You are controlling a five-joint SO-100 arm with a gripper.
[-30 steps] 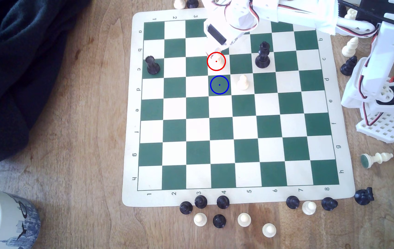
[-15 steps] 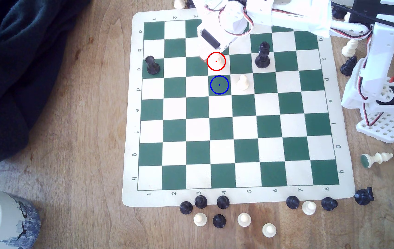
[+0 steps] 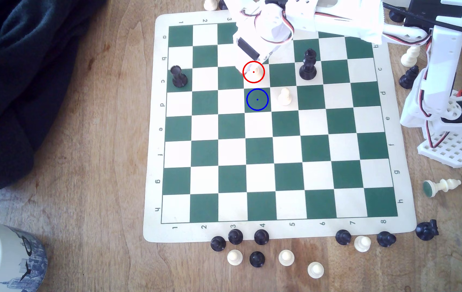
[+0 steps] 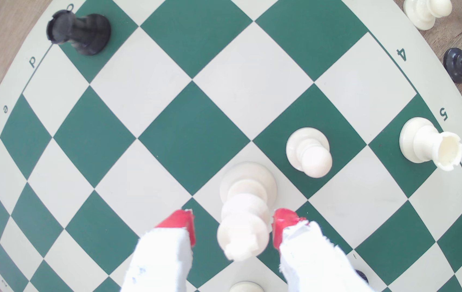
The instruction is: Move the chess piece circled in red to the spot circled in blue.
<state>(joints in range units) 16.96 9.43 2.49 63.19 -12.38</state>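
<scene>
Straddling the red-circled piece [image 4: 245,213], upright on its cream sq w/ long axis vertical, the gripper [image 4: 234,224] has its 2 red-tipped fingers [image 4: 180,224] spread either side, not pinching yet; blue-circled spot [image 3: 257,99] lies 1 sq beyond.

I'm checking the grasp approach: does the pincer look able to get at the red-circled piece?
Probably yes: the open pincer straddles the red-circled piece, nothing between them, and the neighbouring cream pawn stands clear of both fingers.

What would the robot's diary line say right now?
phase: pre-grasp | gripper: open, straddling red-circled cream piece | piece: upright on board, not lifted | blue-circled spot: bare
</scene>
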